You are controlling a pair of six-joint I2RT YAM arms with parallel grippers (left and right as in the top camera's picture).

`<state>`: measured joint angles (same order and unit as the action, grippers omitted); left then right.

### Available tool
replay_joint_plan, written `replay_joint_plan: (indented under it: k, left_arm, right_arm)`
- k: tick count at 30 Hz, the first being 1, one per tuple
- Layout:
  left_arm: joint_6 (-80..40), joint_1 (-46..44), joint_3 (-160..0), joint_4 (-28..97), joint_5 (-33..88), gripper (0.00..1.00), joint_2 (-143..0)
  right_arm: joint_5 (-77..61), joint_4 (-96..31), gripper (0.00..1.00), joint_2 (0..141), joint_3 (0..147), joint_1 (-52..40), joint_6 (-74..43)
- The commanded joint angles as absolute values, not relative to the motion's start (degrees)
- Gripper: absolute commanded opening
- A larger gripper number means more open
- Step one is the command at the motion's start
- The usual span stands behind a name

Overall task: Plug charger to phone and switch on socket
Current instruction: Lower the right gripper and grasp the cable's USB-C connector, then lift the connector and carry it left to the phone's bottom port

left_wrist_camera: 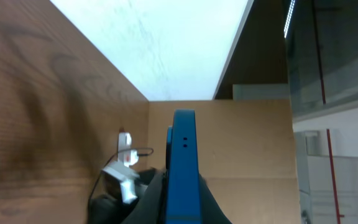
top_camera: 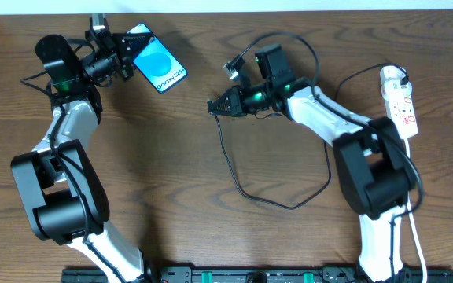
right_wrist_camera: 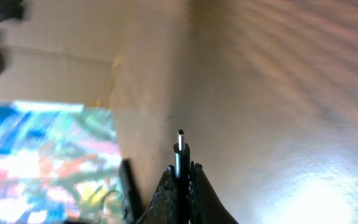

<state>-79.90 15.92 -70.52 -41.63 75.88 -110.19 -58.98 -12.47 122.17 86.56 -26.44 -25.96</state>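
Black charger [right_wrist_camera: 180,152], clamped in right gripper [top_camera: 225,104], hangs apart from phone [top_camera: 160,61], which left gripper [top_camera: 126,61] clamps; next, I think, aligning them carefully.

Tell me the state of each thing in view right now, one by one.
left hand, shut on the phone.
right hand, shut on the charger plug tip.
phone, screen lit, nothing plugged in.
charger, cable looped slack, tip not yet in the phone.
power strip, lying flat; switch position too small to tell.
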Motion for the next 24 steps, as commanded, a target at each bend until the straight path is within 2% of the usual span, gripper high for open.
replay_joint_plan:
  k: [1,10,24]
  left_arm:
    - [-81.10,16.12,-71.48,-42.63,80.84,0.07,-109.73]
    - [-81.10,15.99,-71.48,-42.76,86.26,0.07,-109.73]
    - [-77.54,12.67,-71.48,-42.96,88.62,0.07,-109.73]
  right_arm:
    - [-65.12,-15.40,0.01,116.01,87.33,-25.89,-18.24]
    - [-65.10,-29.19,0.01,108.47,87.33,-26.79,-7.60]
    - [-65.08,-24.75,0.01,108.29,87.31,-31.62,-17.82]
